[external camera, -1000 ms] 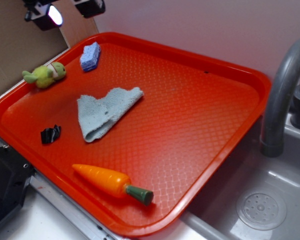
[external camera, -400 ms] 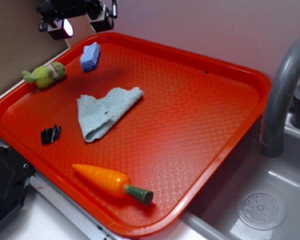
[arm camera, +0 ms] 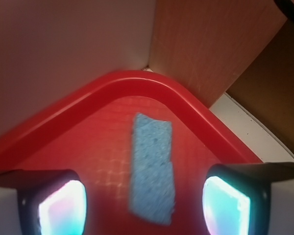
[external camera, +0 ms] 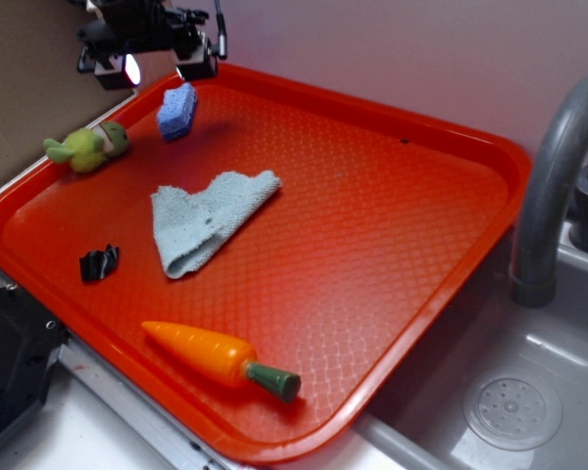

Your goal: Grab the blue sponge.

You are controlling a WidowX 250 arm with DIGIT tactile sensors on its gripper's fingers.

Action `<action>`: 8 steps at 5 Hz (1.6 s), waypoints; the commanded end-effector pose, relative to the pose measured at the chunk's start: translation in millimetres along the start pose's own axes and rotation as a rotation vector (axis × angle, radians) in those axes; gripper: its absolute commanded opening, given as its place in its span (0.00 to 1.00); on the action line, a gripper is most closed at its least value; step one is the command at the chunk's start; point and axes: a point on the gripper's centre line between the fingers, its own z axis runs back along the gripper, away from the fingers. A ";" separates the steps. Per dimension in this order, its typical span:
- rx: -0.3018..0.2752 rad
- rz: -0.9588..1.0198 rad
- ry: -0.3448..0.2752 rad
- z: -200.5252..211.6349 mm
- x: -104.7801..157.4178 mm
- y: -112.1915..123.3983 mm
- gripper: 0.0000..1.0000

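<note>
Approach step: claw (external camera: 155,67) hangs above the far-left corner of the red tray (external camera: 392,245), fingers spread wide, nothing held. Blue sponge (external camera: 177,110) lies flat on the tray floor in that same corner, close to the tray's curved rim, free on all sides. Wrist view puts the sponge (arm camera: 152,166) between the two fingertips (arm camera: 59,208), long axis running away from the camera, so the jaws straddle its narrow width; alignment looks about right, maybe slightly angled. My read: no contact yet, claw looks to be above sponge height. Next move calls for a straight descent until the tips flank the sponge's sides, then close; foam is soft so it will squash, close firmly enough not to drop it. Watch the tray rim on the far side of the sponge, little room there for a finger. Other stuff on the tray, all apart from the sponge: green plush toy (external camera: 86,147) on the left rim, pale blue cloth (external camera: 208,217) toward tray centre, small black clip (external camera: 99,263), toy carrot (external camera: 220,358) near the front edge. Hard to tell: true height gap over the sponge, arm cut off by the frame top, fingertips washed out by glare in the wrist view, near end of the sponge blurred
</note>
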 end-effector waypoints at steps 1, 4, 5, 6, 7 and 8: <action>-0.001 0.041 0.019 -18.4 21.2 13.9 1.00; -0.003 0.023 0.074 -29.8 14.6 13.1 0.00; 0.013 0.017 0.066 -27.6 16.9 16.8 0.00; -0.011 -0.037 0.118 -17.4 21.3 15.5 0.00; -0.037 -0.129 0.184 23.9 21.1 2.2 0.00; -0.117 -0.181 0.216 67.1 10.9 -13.3 0.00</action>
